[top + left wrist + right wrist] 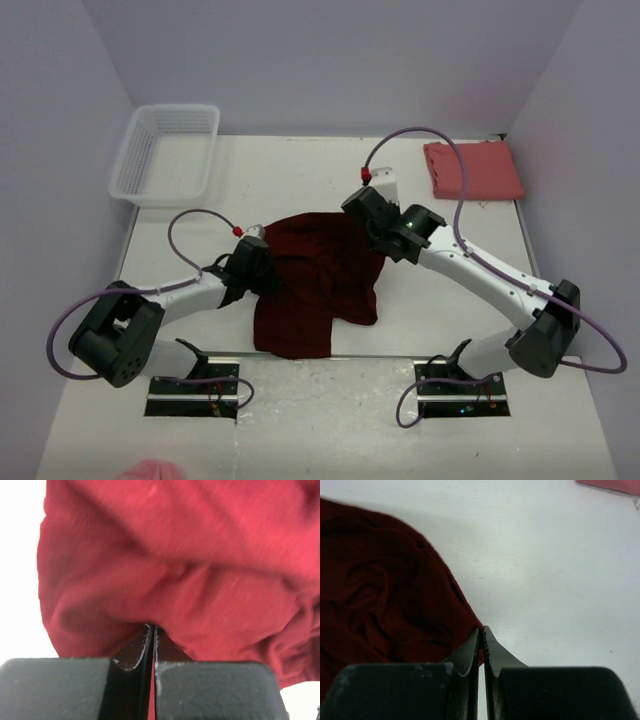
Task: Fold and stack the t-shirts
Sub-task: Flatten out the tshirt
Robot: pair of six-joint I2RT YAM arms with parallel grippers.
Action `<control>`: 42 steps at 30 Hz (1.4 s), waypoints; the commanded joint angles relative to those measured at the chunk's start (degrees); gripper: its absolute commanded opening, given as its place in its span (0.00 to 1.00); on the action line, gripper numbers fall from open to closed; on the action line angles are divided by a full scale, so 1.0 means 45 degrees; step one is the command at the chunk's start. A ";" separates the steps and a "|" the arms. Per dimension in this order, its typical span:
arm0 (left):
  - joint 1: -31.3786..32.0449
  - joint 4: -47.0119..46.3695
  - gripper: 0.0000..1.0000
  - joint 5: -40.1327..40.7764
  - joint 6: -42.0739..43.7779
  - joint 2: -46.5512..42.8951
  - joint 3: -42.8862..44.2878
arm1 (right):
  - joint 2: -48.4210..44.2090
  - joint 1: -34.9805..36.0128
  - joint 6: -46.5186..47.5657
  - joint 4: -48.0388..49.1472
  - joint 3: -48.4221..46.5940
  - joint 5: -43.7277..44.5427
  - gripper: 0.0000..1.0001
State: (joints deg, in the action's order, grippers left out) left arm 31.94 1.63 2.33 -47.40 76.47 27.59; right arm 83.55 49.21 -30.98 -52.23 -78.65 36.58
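The left pincer [152, 628] is clenching the left edge of the crumpled dark maroon cloth t-shirt [320, 280], and the right pincer [482, 629] is gripping its right edge. The folded salmon pink cloth t-shirt [472, 168] is lying well beyond it on the white tabletop [290, 175].

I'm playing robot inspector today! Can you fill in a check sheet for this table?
Surface: white table, no stains seen.
Job's things: maroon t-shirt crumpled in the middle; pink t-shirt folded, far right corner.
Clutter: white basket, far left; pink something at the near edge, too cut off to name.
Pincers: left pincer shut on the maroon t-shirt's left edge; right pincer shut on its far right edge.
Cables: purple cables loop above both arms.
Surroundings: plain pale walls; nothing else seen.
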 commanded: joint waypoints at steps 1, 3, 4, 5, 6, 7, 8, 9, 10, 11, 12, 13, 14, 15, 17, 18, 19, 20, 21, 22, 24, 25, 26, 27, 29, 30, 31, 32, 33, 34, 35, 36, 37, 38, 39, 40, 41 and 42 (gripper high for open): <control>-0.0203 -0.0302 0.00 0.0362 0.0045 0.1013 0.0663 | -0.1142 -0.0757 -0.0595 -0.0718 0.0756 0.1070 0.00; -0.0554 -0.0829 0.00 0.0089 -0.0014 0.1442 0.0743 | -0.1688 -0.1110 -0.0576 -0.0718 0.1148 0.1032 0.00; -0.0710 -0.0908 0.00 0.0011 -0.0034 0.1561 0.0840 | -0.1827 -0.1440 -0.0576 -0.0718 0.1479 0.1090 0.00; -0.1002 -0.0986 0.00 -0.0029 0.0005 0.1620 0.0879 | -0.1983 -0.1579 -0.0576 -0.0718 0.1637 0.1129 0.00; -0.1160 -0.0968 0.00 -0.0048 0.0121 0.1717 0.0938 | -0.2255 -0.1754 -0.0537 -0.0718 0.1774 0.1149 0.00; -0.1490 -0.0948 0.00 -0.0068 0.0180 0.1757 0.1054 | -0.2374 -0.2085 -0.0518 -0.0699 0.2007 0.1168 0.00; -0.1687 -0.0909 0.00 -0.0107 0.0239 0.1835 0.1133 | -0.2472 -0.2281 -0.0498 -0.0699 0.2106 0.1169 0.00; -0.1862 -0.0947 0.00 -0.0165 0.0356 0.1874 0.1172 | -0.2569 -0.2457 -0.0324 -0.0544 0.2223 0.1169 0.00; -0.2193 -0.1025 0.00 -0.0398 0.0434 0.1952 0.1347 | -0.2647 -0.2846 -0.0206 -0.0426 0.2398 0.1072 0.00; -0.2293 -0.1026 0.00 -0.0439 0.0512 0.2165 0.1484 | -0.2687 -0.3024 -0.0089 -0.0271 0.2497 0.1013 0.00; -0.2333 -0.0987 0.00 -0.0439 0.0726 0.2303 0.1659 | -0.2668 -0.3180 0.0106 -0.0018 0.2556 0.0935 0.00; -0.2391 -0.0871 0.00 -0.0400 0.0825 0.2459 0.2086 | -0.2668 -0.3491 0.0224 0.0159 0.2672 0.0741 0.00; -0.2411 -0.0889 0.00 -0.0439 0.0980 0.2809 0.2419 | -0.2610 -0.3842 0.0515 0.0547 0.2712 0.0526 0.00; -0.2411 -0.0889 0.00 -0.0439 0.1078 0.2967 0.2597 | -0.2609 -0.3846 0.0576 0.0629 0.2674 0.0524 0.00; -0.2411 -0.0889 0.00 -0.0439 0.1351 0.3376 0.2890 | -0.2356 -0.4294 0.0790 0.0824 0.2538 0.0232 0.00; -0.2411 -0.0851 0.00 -0.0458 0.1450 0.3379 0.3046 | -0.2259 -0.4392 0.0849 0.0844 0.2363 0.0115 0.00; -0.2392 -0.0734 0.04 -0.0304 0.1509 0.3340 0.3048 | -0.2161 -0.4547 0.0927 0.0902 0.2322 0.0017 0.00; -0.2372 -0.0617 0.10 0.0046 0.1490 0.2837 0.2970 | -0.2141 -0.4646 0.0986 0.0980 0.2283 -0.0158 0.00; -0.2333 -0.0538 0.15 0.0436 0.1470 0.2426 0.2641 | -0.2140 -0.4859 0.0986 0.1020 0.2322 -0.0179 0.00; -0.2275 -0.0383 0.28 0.1329 0.1431 0.1899 0.2405 | -0.2140 -0.4997 0.0967 0.1059 0.2341 -0.0179 0.00; -0.2197 0.0005 0.43 0.1980 0.1625 0.0278 0.1857 | -0.2102 -0.5504 0.0947 0.1059 0.2322 -0.0393 0.00; -0.2196 0.0570 0.52 0.2408 0.1684 -0.0210 0.1837 | -0.2082 -0.5641 0.0928 0.1059 0.2303 -0.0413 0.00; -0.2196 0.0943 0.55 0.2567 0.1878 -0.0931 0.1875 | -0.2043 -0.5759 0.0909 0.1059 0.2283 -0.0472 0.00; -0.2196 0.1604 0.57 0.2646 0.2035 -0.1208 0.2050 | -0.2043 -0.5895 0.0908 0.1098 0.2244 -0.0530 0.00; -0.2196 0.2155 0.58 0.2492 0.2115 -0.2048 0.2110 | -0.2082 -0.5916 0.0870 0.1137 0.2205 -0.0570 0.00; -0.2177 0.2641 0.59 0.2413 0.2037 -0.2302 0.2052 | -0.2063 -0.5916 0.0889 0.1157 0.2147 -0.0608 0.00; -0.2119 0.2859 0.60 0.2374 0.1708 -0.2866 0.1955 | -0.2082 -0.5916 0.0908 0.1157 0.2108 -0.0628 0.00; -0.2099 0.3073 0.60 0.2335 0.1531 -0.3123 0.1702 | -0.2121 -0.5936 0.0908 0.1157 0.2049 -0.0609 0.00; -0.2099 0.3540 0.61 0.2218 0.1335 -0.3338 0.1584 | -0.2140 -0.5936 0.0947 0.1157 0.2029 -0.0647 0.00; -0.2099 0.3680 0.64 0.2043 0.1121 -0.3650 0.1447 | -0.2160 -0.5936 0.0967 0.1157 0.1990 -0.0687 0.00; -0.2099 0.3836 0.69 0.1809 0.1003 -0.3769 0.1156 | -0.2179 -0.5936 0.0986 0.1137 0.1932 -0.0726 0.00; -0.2137 0.3895 0.73 0.1556 0.0847 -0.3828 0.0960 | -0.2257 -0.5936 0.0967 0.1118 0.1912 -0.0823 0.00; -0.2138 0.3896 0.71 0.1050 0.0555 -0.3964 0.0726 | -0.2277 -0.5936 0.0986 0.1118 0.1893 -0.0824 0.00; -0.2138 0.3838 0.70 0.0794 0.0436 -0.4081 0.0201 | -0.2297 -0.5936 0.1006 0.1118 0.1912 -0.0843 0.00; -0.2138 0.3702 0.67 0.0482 0.0261 -0.4179 -0.0055 | -0.2297 -0.5936 0.1025 0.1118 0.1931 -0.0863 0.00; -0.2138 0.3681 0.65 0.0421 -0.0070 -0.4451 -0.0541 | -0.2335 -0.5936 0.1045 0.1118 0.1951 -0.0901 0.00; -0.2157 0.3681 0.60 0.0401 -0.0208 -0.4608 -0.0778 | -0.2355 -0.5936 0.1045 0.1118 0.1970 -0.0960 0.00; -0.2157 0.3739 0.57 0.0439 -0.0364 -0.4900 -0.0974 | -0.2394 -0.5955 0.1045 0.1118 0.2009 -0.0960 0.00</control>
State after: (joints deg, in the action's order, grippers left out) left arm 22.22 16.25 6.68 -45.12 57.30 25.85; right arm 73.97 22.70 -26.98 -48.34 -67.81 32.75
